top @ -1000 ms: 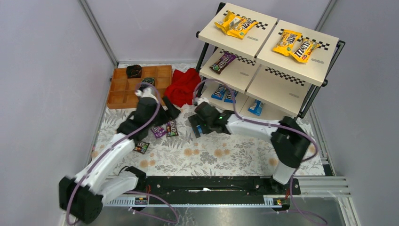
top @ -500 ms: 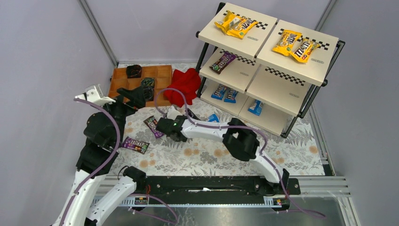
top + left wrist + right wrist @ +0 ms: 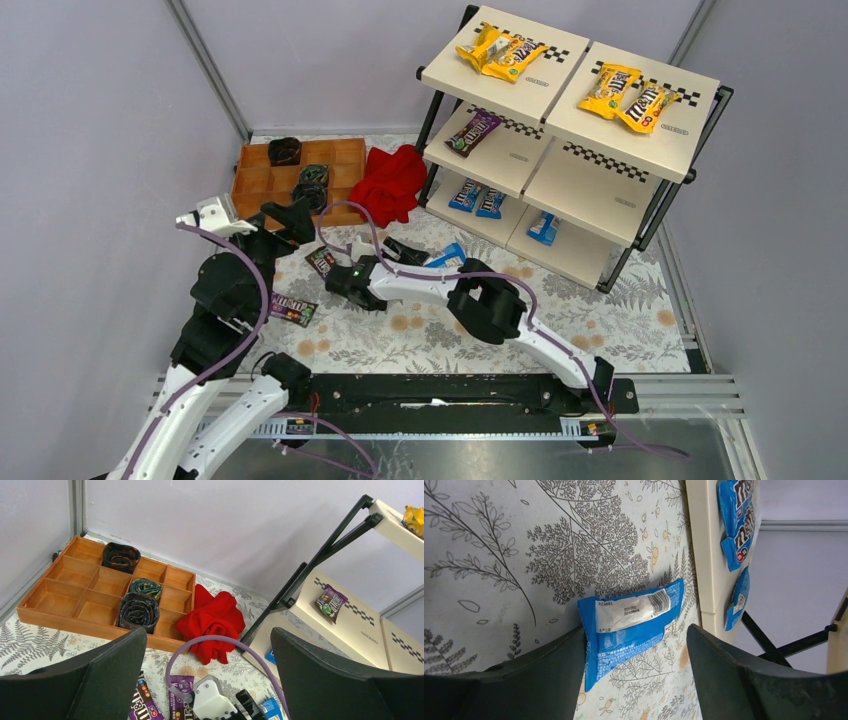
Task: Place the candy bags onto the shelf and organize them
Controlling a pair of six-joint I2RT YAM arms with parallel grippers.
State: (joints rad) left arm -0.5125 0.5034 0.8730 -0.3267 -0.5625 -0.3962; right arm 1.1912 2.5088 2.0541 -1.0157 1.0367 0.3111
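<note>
The shelf (image 3: 585,190) stands at the back right, with yellow candy bags (image 3: 500,52) on its top tier, a purple bag (image 3: 472,130) on the middle tier and blue bags (image 3: 475,198) on the bottom. A blue bag (image 3: 447,258) lies on the floral mat in front of it. My right gripper (image 3: 415,255) is low beside this bag. In the right wrist view the gripper (image 3: 636,630) is open, with the blue bag (image 3: 631,622) between its fingers. Three purple bags (image 3: 322,262) (image 3: 293,308) lie at the left. My left gripper (image 3: 297,210) is raised, open and empty (image 3: 207,635).
A brown compartment tray (image 3: 262,180) holding dark rolled items sits at the back left. A red cloth (image 3: 388,182) lies between the tray and the shelf. The right arm (image 3: 485,300) stretches across the middle of the mat. Grey walls close in both sides.
The left arm has lifted off the purple bags and risen at the left. The right arm has swung left, and its gripper now straddles the blue bag.
</note>
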